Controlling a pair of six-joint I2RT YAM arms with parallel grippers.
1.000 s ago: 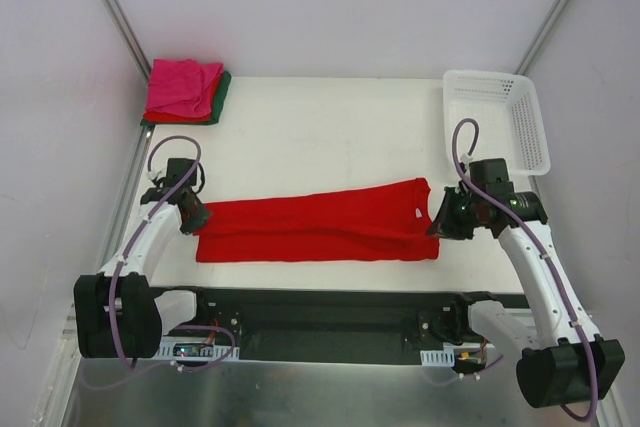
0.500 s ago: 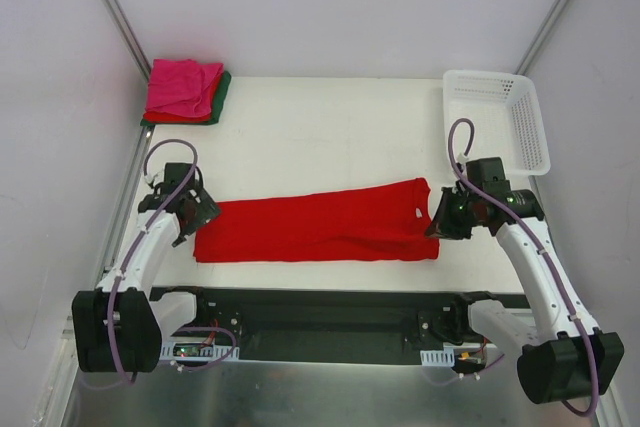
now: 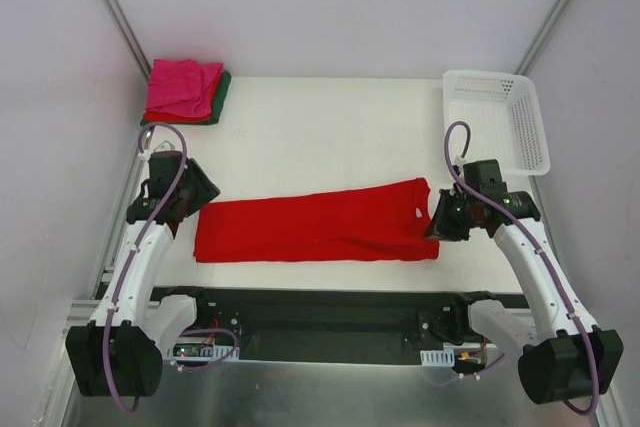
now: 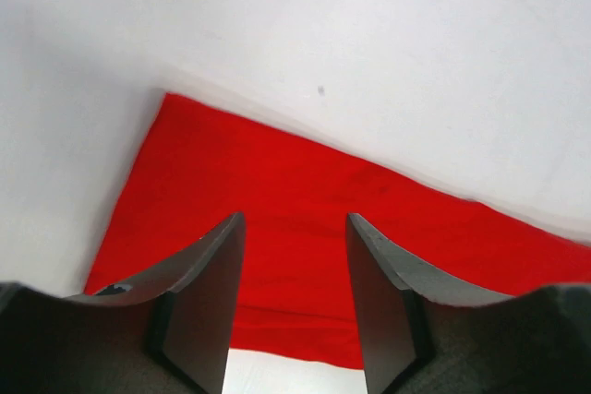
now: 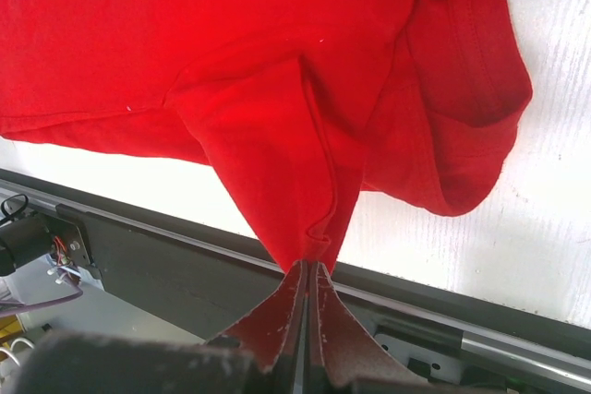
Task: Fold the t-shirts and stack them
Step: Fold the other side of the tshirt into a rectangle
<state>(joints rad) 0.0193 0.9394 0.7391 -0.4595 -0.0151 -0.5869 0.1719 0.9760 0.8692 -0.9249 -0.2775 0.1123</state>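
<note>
The large bright red t-shirt (image 3: 315, 222) lies folded into a long strip across the near part of the white table. My left gripper (image 3: 197, 193) hovers over its left end, open, with nothing between the fingers (image 4: 208, 274); red cloth (image 4: 305, 182) shows below the gap. My right gripper (image 5: 309, 267) is shut on a pinched fold at the shirt's collar end (image 5: 277, 163), lifting it slightly near the table's front edge; in the top view it sits at the strip's right end (image 3: 438, 225). A folded stack, magenta t-shirt (image 3: 183, 87) over dark green (image 3: 223, 94), rests at the back left corner.
A white plastic lattice basket (image 3: 522, 137) stands at the back right. The table's black front rail (image 5: 138, 237) runs just under the right gripper. Grey walls close in on both sides.
My left gripper opened, let go of the shirt's left end and drew up and toward the back of the table. The right gripper stays shut on the collar end, barely moved.
</note>
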